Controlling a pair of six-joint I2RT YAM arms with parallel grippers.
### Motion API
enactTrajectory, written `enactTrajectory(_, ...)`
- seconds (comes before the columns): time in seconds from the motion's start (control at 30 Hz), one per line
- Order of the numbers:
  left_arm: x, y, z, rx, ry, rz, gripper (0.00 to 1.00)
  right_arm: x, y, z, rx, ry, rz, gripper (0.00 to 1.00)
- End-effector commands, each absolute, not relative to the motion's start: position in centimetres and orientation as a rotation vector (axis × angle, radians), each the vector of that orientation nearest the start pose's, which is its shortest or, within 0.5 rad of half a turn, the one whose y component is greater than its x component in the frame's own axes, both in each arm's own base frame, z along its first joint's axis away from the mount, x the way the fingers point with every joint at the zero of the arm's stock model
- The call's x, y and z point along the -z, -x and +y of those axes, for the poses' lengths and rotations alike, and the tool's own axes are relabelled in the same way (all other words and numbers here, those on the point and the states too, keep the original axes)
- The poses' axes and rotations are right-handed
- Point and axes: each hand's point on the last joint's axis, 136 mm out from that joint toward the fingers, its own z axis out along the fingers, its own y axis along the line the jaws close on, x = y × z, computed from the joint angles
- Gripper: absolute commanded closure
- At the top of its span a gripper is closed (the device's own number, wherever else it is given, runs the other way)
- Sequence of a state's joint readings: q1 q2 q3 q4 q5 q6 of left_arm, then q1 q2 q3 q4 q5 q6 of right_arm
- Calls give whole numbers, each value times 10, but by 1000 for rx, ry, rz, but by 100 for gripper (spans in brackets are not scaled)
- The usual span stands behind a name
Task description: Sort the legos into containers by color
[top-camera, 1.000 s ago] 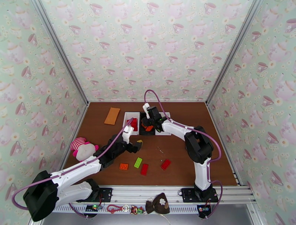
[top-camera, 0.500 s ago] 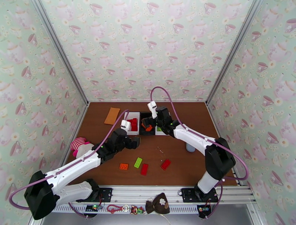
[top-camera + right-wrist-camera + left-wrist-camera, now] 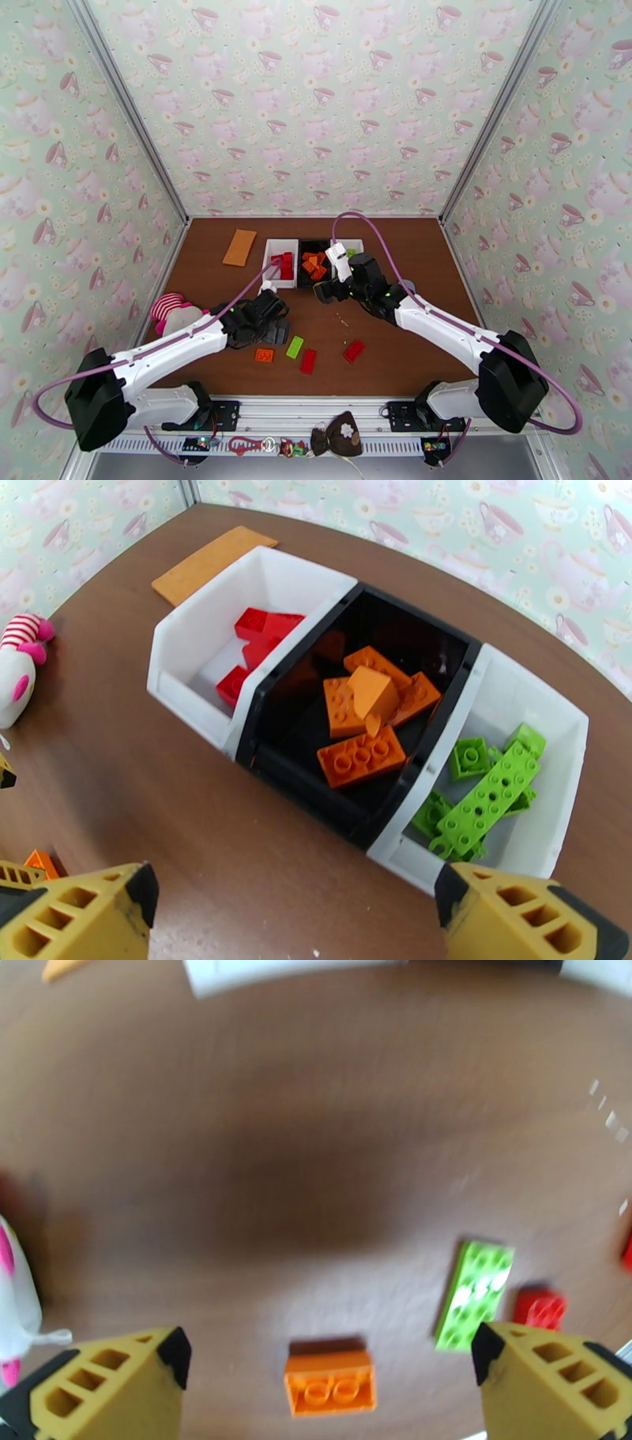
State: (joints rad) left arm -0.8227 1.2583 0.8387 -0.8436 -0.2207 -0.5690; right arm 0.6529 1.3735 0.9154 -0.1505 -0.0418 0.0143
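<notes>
Small red studded plastic bricks point(image 3: 257, 634) sit in the left white plastic bin point(image 3: 186, 701). Orange bricks point(image 3: 359, 756) sit in the middle black bin point(image 3: 308, 776), and lime green bricks point(image 3: 486, 800) in the right white bin point(image 3: 553, 835). Loose on the brown surface point(image 3: 276, 1157) are a lone orange brick point(image 3: 330, 1384), a lime green plate point(image 3: 474, 1294) and a red brick point(image 3: 539, 1308) just beside it. The left claw point(image 3: 328, 1351) hangs over the lone orange brick, spread wide, empty. The right claw point(image 3: 294, 894) is near the bins, spread wide, empty.

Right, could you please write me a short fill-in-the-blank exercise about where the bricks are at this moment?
1. The black bin holds only ___ bricks.
2. The green bricks lie in a ___ bin.
3. On the table, ___ red bricks lie loose.
4. The left gripper has its jaws ___.
Missing words: orange; white; two; open.
</notes>
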Motion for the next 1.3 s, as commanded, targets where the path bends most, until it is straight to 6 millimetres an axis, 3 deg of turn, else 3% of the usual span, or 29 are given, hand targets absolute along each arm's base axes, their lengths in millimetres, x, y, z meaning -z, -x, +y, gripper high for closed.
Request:
enactTrajectory(0.0, -73, -178, -151, -42, -266, 2892, 0, -175, -321, 258, -429, 726, 2099, 1)
enactTrajectory(0.3, -41, -161, -162, 14, -248, 3016, 2, -172, -326, 260, -409, 732, 2104, 1)
enactTrajectory(0.53, -21, -153, -166, 28, -259, 3073, 9, -171, -326, 260, -401, 738, 2112, 1)
enactTrajectory(0.9, -14, -155, -164, -1, -242, 3083, 39, -172, -328, 261, -398, 740, 2113, 1)
enactTrajectory(1.13, -21, -157, -164, 13, -232, 3056, 43, -173, -326, 261, -393, 771, 2110, 1)
enactTrajectory(1.27, -33, -169, -174, 81, -244, 2997, 45, -179, -322, 260, -401, 778, 2094, 1)
